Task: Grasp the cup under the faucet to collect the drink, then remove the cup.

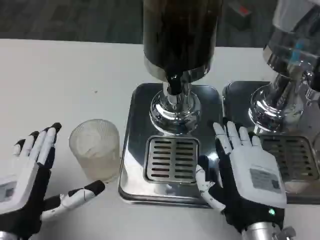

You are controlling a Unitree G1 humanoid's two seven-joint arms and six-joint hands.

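We note the ribbed clear cup (94, 149) upright on the white table (60, 80), just left of the dispenser's steel tray (134, 150), not under the black faucet (174, 82). Our left hand (31, 180) lies beside it, fingers spread, holding nothing. Our right hand (245, 175) rests open at the tray's right edge.

A second chrome drink dispenser (282, 95) stands at the right edge on its own steel base with a slotted drip grate (295, 157), all on the white table (60, 80), dark floor (70, 20) beyond.
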